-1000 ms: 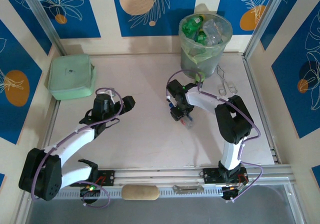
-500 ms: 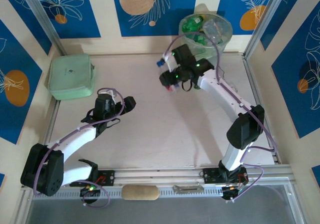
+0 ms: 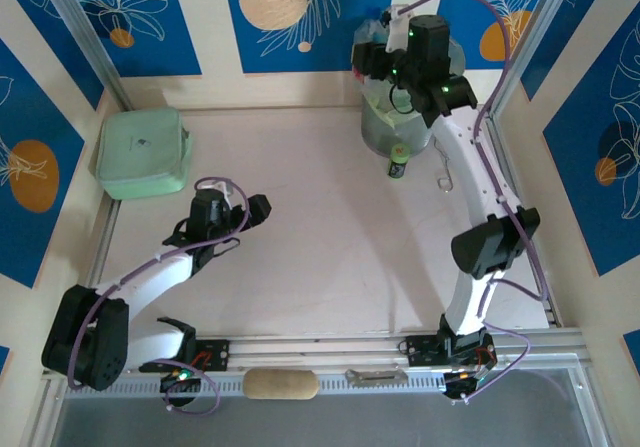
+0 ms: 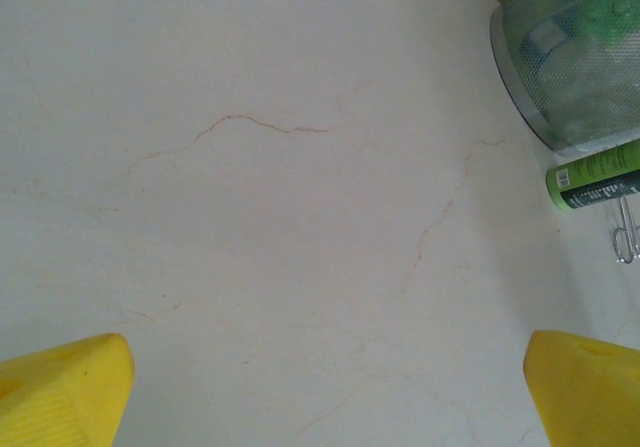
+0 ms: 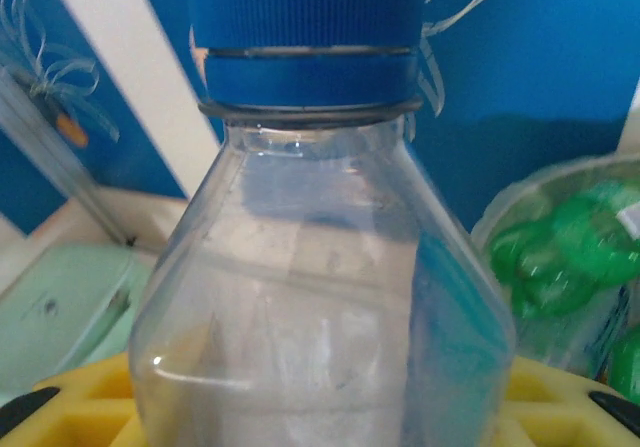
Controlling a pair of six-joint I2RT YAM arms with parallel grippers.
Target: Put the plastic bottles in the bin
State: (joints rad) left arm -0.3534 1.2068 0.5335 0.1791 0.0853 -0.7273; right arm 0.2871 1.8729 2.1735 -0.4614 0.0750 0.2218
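The right claw is clamped on 1 clear bottle with a blue cap and holds it above the grey bin, where other bottles lie. The left claw hangs over the tabletop, its fingers wide apart.

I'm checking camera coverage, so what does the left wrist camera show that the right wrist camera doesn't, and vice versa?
Left wrist: the cracked table, the open left gripper, a dark green-labelled container beside the bin, and wire clips. Right wrist: a clear blue-capped bottle held between the right gripper's yellow fingers, plus the mint-green pouch. Both: the bin with green bottles inside.
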